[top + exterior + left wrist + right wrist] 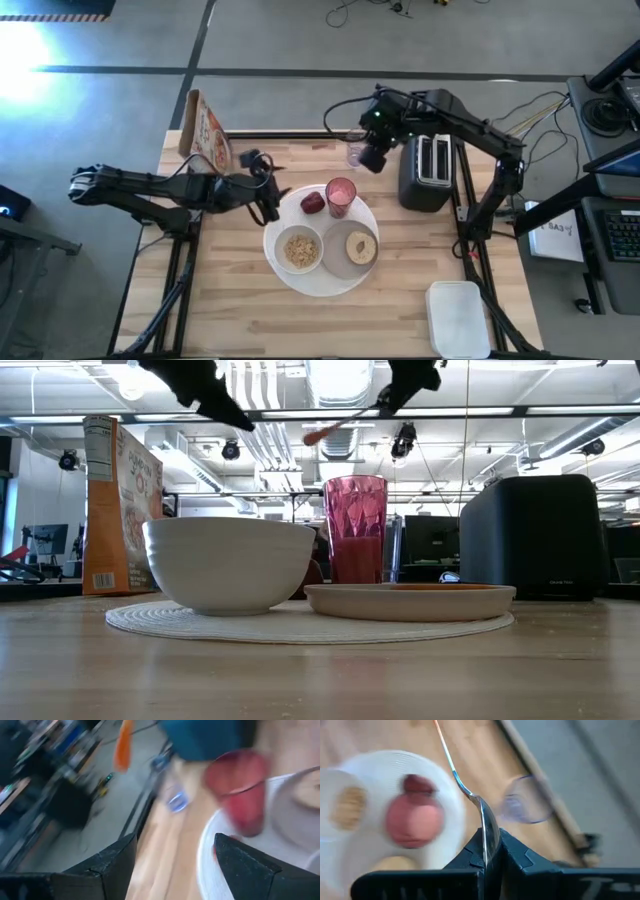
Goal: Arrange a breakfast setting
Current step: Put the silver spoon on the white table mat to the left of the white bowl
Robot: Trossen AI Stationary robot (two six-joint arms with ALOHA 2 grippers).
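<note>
Your large round white plate (285, 275) sits mid-table w/ bowl, tumbler etc. on it. The right gripper (487, 851) hangs above the table's far edge beyond it, clamped on the orange-handled spoon (470, 795) by its bowl end, handle pointing out twd the plate. Left gripper (172, 865), nearer the plate's edge, gapes wide w/ nothing in it.

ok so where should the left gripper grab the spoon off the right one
Take the orange handle, not the bowl end. The right gripper is shut on the spoon's metal bowl, so the handle juts out free in the air. The left gripper, open near the white plate, would likely close across it from the side.
</note>
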